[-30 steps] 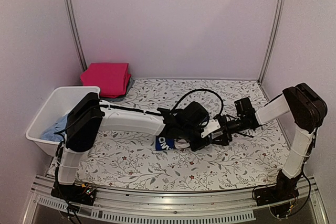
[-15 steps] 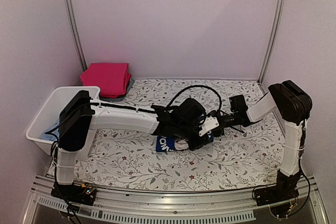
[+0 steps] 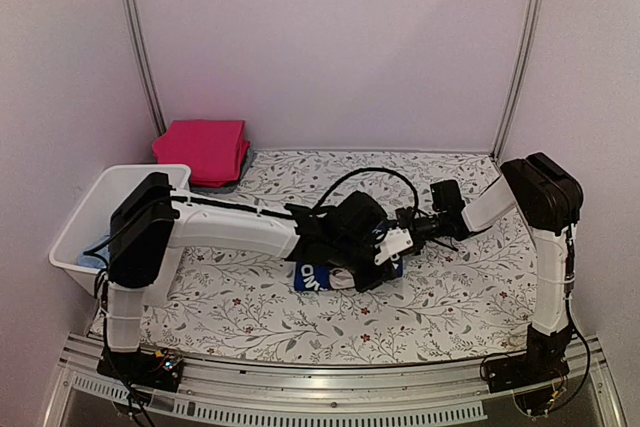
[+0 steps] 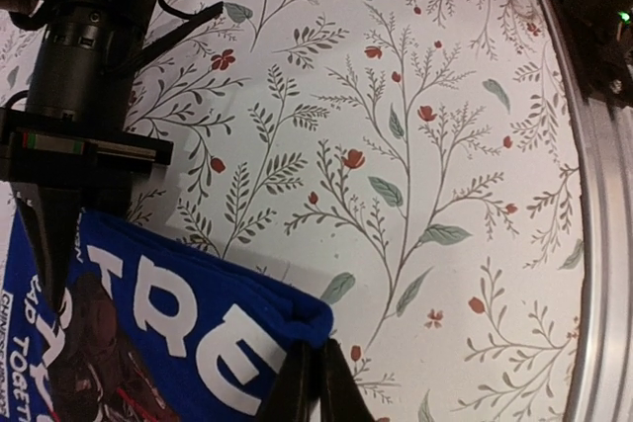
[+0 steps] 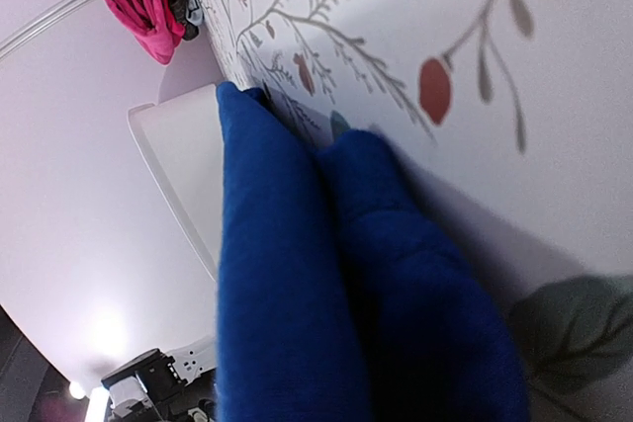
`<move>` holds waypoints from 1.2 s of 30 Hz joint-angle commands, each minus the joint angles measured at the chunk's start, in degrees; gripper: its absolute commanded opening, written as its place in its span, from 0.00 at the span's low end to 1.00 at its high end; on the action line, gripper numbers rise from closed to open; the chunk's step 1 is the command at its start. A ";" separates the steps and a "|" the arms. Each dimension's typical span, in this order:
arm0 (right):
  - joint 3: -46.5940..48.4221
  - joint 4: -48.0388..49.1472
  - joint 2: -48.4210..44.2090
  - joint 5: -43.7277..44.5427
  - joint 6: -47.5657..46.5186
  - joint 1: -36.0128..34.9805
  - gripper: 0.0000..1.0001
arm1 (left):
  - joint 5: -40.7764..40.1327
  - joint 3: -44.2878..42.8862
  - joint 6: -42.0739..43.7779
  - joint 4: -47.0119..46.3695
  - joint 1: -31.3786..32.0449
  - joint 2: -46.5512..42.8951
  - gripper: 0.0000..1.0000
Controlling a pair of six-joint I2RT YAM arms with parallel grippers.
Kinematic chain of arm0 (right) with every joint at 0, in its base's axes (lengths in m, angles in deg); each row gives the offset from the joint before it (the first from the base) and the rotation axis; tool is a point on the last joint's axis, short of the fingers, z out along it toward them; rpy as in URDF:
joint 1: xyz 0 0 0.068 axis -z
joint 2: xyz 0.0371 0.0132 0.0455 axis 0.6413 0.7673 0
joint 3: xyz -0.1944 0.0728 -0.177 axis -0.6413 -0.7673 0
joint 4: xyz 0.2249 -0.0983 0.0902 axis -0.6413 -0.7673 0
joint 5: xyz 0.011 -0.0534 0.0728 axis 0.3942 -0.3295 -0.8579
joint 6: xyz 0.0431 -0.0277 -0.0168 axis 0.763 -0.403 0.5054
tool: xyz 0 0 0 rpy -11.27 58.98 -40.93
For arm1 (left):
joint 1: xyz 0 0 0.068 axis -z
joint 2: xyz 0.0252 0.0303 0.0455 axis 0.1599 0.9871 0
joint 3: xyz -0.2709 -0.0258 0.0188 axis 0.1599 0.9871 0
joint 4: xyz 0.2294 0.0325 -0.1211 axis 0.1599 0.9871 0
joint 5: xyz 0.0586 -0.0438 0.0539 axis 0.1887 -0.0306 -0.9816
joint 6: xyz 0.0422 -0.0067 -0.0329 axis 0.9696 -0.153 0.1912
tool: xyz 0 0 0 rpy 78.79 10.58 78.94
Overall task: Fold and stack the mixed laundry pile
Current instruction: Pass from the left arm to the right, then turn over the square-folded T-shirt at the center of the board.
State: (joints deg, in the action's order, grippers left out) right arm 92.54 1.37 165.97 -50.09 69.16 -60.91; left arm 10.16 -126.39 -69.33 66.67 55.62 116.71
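Top external view: the blue garment (image 3: 312, 275), white print upward, is seen near the middle of the table (image 3: 450, 297), half hidden under both wrists. The left gripper (image 4: 309, 373) is above the garment's near folded corner, its two fingers nearly together with no cloth between them. What is new concerns the right gripper (image 3: 393, 253) — no longer wide and held back as a second ago, it is now brought in beside the left one. Its fingers are drawn together on the garment's opposite edge, with blue cloth bunched right up against its own camera. With one edge pinched, the garment is judged ready to be lifted or folded over; the fold itself is not yet made. A folded pink garment (image 3: 203, 150) is stacked at the back left corner, and pale-blue cloth (image 3: 92, 259) is left in the basket (image 3: 85, 215) — more of the pile is yet to be handled.
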 commanded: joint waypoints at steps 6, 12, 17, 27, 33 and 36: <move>7.89 -23.66 -1.53 6.44 -12.33 -0.34 0.00 | 0.41 6.99 -9.66 -4.03 -4.88 -10.26 0.61; 14.10 -39.13 -6.96 11.64 -23.44 2.08 0.00 | -0.04 12.56 -15.58 -5.90 -10.83 -16.93 0.78; 16.23 -50.05 -13.20 16.04 -31.14 5.13 0.00 | -3.50 14.35 -18.68 -4.52 -14.75 -18.67 0.94; 28.71 -80.45 -24.12 40.57 -48.28 14.10 0.00 | -5.05 16.22 -19.72 -2.32 -19.29 -19.50 1.00; 31.95 -87.37 -29.92 57.32 -52.54 20.62 0.00 | -5.39 19.05 -20.41 -2.81 -20.72 -21.55 1.00; 34.86 -90.98 -30.65 66.84 -53.45 22.73 0.00 | -5.02 20.90 -20.42 -3.27 -21.59 -22.73 1.00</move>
State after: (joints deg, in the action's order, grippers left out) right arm 123.77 -81.70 137.43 0.79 19.37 -39.64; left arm 5.31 -107.48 -89.17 63.81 35.86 97.20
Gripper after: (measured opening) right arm 0.032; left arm 0.996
